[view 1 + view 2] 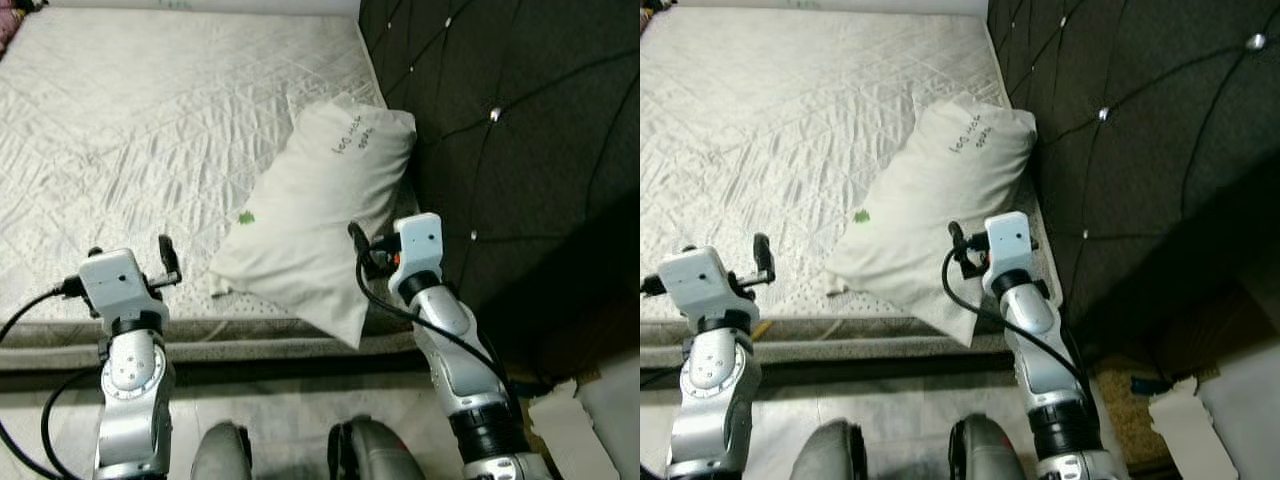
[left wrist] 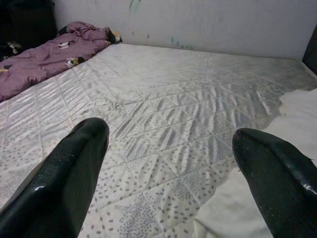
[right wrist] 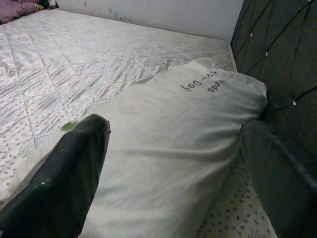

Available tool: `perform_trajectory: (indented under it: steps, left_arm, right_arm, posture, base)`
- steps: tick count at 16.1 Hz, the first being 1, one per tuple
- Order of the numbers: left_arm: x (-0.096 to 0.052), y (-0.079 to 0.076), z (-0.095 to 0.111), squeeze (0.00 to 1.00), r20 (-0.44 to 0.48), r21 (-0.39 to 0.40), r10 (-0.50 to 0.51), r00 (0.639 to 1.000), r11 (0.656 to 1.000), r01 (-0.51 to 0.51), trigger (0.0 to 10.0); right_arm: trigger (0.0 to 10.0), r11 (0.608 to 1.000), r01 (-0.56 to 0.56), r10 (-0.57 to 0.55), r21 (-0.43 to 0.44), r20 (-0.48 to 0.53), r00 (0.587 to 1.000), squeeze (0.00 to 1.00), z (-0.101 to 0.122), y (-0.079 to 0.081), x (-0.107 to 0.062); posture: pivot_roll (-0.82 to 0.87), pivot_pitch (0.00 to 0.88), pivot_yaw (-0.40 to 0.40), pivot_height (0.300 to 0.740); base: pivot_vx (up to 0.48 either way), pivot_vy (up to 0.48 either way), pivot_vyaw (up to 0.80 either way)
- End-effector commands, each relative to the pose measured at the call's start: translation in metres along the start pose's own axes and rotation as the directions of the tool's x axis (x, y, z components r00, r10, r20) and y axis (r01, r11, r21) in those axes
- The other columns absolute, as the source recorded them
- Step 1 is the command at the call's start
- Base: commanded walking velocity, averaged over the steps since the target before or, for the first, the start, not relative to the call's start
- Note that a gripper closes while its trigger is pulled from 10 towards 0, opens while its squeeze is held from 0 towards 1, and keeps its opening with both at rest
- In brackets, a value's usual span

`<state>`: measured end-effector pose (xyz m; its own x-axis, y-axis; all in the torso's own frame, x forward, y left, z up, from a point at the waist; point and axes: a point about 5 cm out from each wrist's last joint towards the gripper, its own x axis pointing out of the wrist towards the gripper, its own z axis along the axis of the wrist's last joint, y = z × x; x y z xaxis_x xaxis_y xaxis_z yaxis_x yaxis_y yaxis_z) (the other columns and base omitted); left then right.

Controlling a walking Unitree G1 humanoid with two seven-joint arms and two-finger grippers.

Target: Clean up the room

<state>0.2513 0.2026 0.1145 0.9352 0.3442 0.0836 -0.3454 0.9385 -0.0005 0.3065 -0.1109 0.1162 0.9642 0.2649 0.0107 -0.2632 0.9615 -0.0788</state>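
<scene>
1. The pillow [image 1: 320, 205] is lying on the mattress [image 1: 130, 130], up at the headboard end and close to the near edge. Its long axis is running diagonally: the far corner with the handwriting is tucked against the dark tufted headboard [image 1: 520, 150], and the near corner is hanging slightly over the mattress edge toward the robot.
2. The right gripper [image 3: 173, 163] is the closer one by a lot. It's sitting right at the pillow's near end, and in the right wrist view the pillow is lying straight ahead between the 2 black fingers, which are spread wide and gripping nothing. I can't tell if they're actually touching the fabric or just hovering over it.
3. The left gripper [image 2: 168, 163] is hanging over the near edge of the mattress, well off to the left of the pillow. It's also spread wide and empty, looking across bare quilted mattress with just the pillow's edge at one side of its view.
4. My guess for the move: the right arm is the one lined up for a grab, pushing forward along the pillow's length, and the left would have to swing across to help.
5. Around it: the headboard is crowding the right arm's side, so not much room there. There's a purple blanket [image 2: 44, 54] bunched at the far end of the mattress, and a small green speck [image 1: 246, 217] lying right at the pillow's left edge.
</scene>
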Motion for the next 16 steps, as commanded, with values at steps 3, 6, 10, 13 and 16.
perform_trajectory:
  steps: [3,6,10,13,16]
  left_arm:
    - [0.0003,-0.002,-0.002,0.0,-0.002,0.005,0.002,1.0,1.0,-0.002,10.0]
    - [0.0002,-0.0027,-0.0009,0.0,0.008,0.003,-0.013,1.0,1.0,0.013,10.0]
    - [0.0002,-0.0039,-0.0014,0.0,0.008,-0.005,-0.019,1.0,1.0,0.019,10.0]
    - [0.0003,-0.0045,-0.0015,0.0,0.01,-0.004,-0.024,1.0,1.0,0.024,10.0]
    - [0.0006,-0.0048,-0.0015,0.0,0.008,-0.005,-0.024,1.0,1.0,0.024,10.0]
  right_arm:
    - [10.0,1.0,-0.021,0.021,-0.01,-0.002,1.0,0.0,-0.0014,0.0013,0.0003]
    - [10.0,1.0,-0.026,0.026,-0.011,-0.003,1.0,0.0,-0.0017,0.0017,0.0006]
    - [10.0,0.999,-0.033,0.033,-0.013,-0.001,0.999,0.0,-0.0023,0.0022,0.0005]
    - [10.0,0.999,-0.038,0.038,-0.015,0.001,0.999,0.0,-0.0022,0.0024,0.0004]
    - [10.0,0.999,-0.04,0.04,-0.014,0.002,0.999,0.0,-0.0013,0.0027,0.0011]
  posture:
    - [0.06,0.136,-0.038,0.665]
    - [0.06,0.133,-0.039,0.665]
    - [0.06,0.126,-0.04,0.665]
    - [0.06,0.125,-0.042,0.665]
    - [0.06,0.138,-0.043,0.665]
  base:
    - [0.0,0.0,0.0]
    - [0.08,0.0,0.0]
    - [0.251,0.0,0.0]
    - [0.257,0.0,0.0]
    - [0.261,0.0,0.0]
